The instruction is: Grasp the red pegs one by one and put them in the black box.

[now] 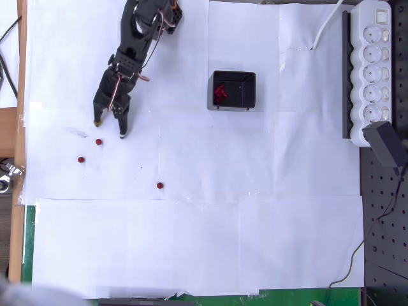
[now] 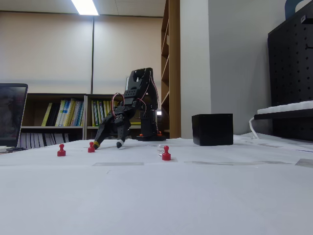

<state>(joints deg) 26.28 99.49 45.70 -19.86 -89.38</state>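
Surface: white paper sheets taped over the table, seams visible in the overhead view; a green strip shows along the lower edge and a wooden edge on the left; in the fixed view the paper runs flat from the near blur to the arm.
Nearest peg: one red peg stands alone in front in the fixed view, upright on a wider base; overhead it is the dot well apart from the other two.
Left pegs: two more red pegs stand on the paper; overhead one lies further left, the other just below the fingertips, apart from them.
Gripper: the black gripper points down at the paper, its two fingers spread, nothing between them; in the fixed view its tips sit at or just above the sheet, contact hard to tell.
Black box: the black box stands on the paper to the right of the arm overhead, well apart from the loose pegs; several red pegs lie piled at its left inner side, their number hard to make out; the fixed view shows its closed wall.
Right edge: a white power strip with a white cable, beside a black perforated board, both cut off by the frame.
Room: bookshelves with books behind the arm, a ceiling light, a tall wooden shelf unit, a laptop screen cut off at left.
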